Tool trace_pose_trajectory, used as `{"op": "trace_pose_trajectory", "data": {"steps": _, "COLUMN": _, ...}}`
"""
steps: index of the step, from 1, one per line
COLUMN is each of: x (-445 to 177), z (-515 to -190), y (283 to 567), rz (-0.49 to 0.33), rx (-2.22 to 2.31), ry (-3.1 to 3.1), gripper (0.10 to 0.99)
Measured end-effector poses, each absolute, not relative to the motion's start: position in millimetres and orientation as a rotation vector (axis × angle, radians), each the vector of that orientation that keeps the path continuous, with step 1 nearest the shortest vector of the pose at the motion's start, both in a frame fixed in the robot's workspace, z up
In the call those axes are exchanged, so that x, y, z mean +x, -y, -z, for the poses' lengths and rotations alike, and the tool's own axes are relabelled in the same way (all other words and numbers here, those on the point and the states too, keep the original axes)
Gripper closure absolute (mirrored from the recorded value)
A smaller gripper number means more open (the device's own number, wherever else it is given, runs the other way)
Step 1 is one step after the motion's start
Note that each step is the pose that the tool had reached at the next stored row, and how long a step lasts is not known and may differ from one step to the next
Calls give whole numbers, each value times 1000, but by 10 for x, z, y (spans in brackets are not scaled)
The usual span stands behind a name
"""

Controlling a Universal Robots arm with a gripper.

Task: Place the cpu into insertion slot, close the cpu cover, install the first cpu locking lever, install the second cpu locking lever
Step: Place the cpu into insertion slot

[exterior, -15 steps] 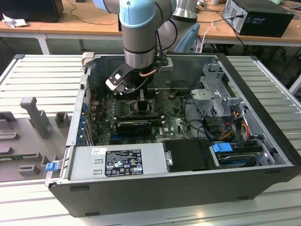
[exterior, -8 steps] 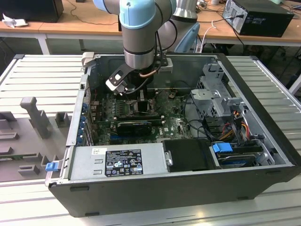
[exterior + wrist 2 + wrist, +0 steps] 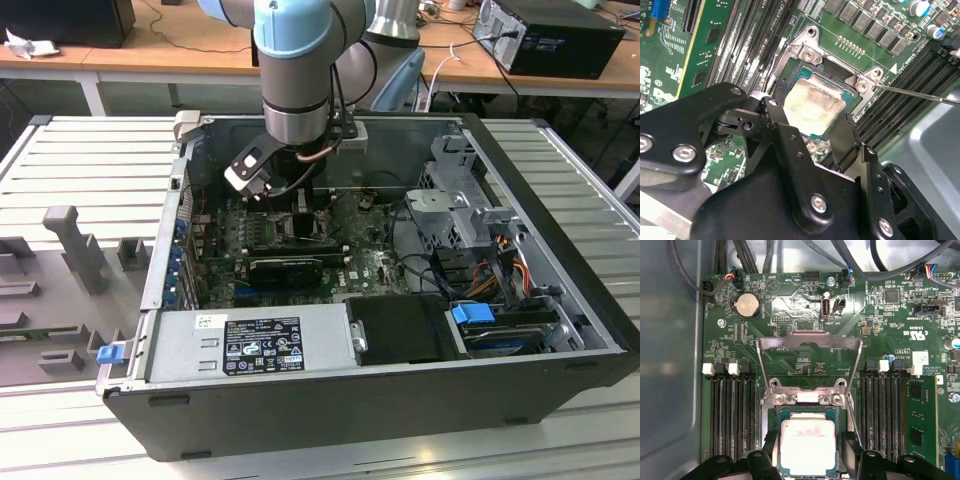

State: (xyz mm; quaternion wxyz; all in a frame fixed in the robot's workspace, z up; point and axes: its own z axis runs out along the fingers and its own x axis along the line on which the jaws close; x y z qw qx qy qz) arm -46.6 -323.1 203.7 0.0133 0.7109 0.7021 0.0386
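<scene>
- Computer case (image 3: pixel 560 330): lay open on its side on a slatted bench; motherboard (image 3: pixel 375 265) on its floor
- Robot arm (image 3: pixel 295 70): reached down from the far side into the far-left part of the case, as placed in the exterior view
- Gripper (image 3: pixel 290 205): low over the socket area; in both wrist views its black fingers (image 3: pixel 847 442) stood one at each of two opposite edges of the chip, wide open, so the tool (image 3: pixel 807 122) was not clamped on the cpu
- Cpu (image 3: pixel 807 445): dull silvery top up, flat and square inside the insertion slot (image 3: pixel 790 412), between the fingers; same chip (image 3: pixel 815 107) in the second wrist view
- Cpu cover (image 3: pixel 810 340): windowed metal frame, swung up and open on the far side of the slot, not over the chip
- Thin metal rod (image 3: pixel 920 95): ran from a corner of the slot out across the memory slots (image 3: pixel 730 415), unlatched
- Coin battery (image 3: pixel 747 305): on the board beyond the raised cover
- Power supply (image 3: pixel 250 345): grey box along the near wall of the case
</scene>
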Motion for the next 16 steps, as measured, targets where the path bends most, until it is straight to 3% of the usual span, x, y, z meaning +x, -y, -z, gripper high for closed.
{"op": "trace_pose_trajectory", "data": {"steps": 4, "x": -466, "z": -2092, "y": 3231, "rz": -120, "rx": 2214, "ry": -2187, "gripper": 486}}
{"op": "trace_pose_trajectory", "data": {"steps": 5, "x": -466, "z": -2105, "y": 3231, "rz": -120, "rx": 2214, "ry": -2187, "gripper": 553}}
{"op": "trace_pose_trajectory", "data": {"steps": 7, "x": -466, "z": -2134, "y": 3231, "rz": -119, "rx": 2215, "ry": -2188, "gripper": 796}}
{"op": "trace_pose_trajectory", "data": {"steps": 8, "x": -466, "z": -2143, "y": 3231, "rz": -119, "rx": 2215, "ry": -2188, "gripper": 796}}
{"op": "trace_pose_trajectory", "data": {"steps": 11, "x": -466, "z": -2163, "y": 3231, "rz": -119, "rx": 2215, "ry": -2188, "gripper": 976}}
{"op": "trace_pose_trajectory", "data": {"steps": 16, "x": -466, "z": -2200, "y": 3231, "rz": -119, "rx": 2215, "ry": -2188, "gripper": 980}}
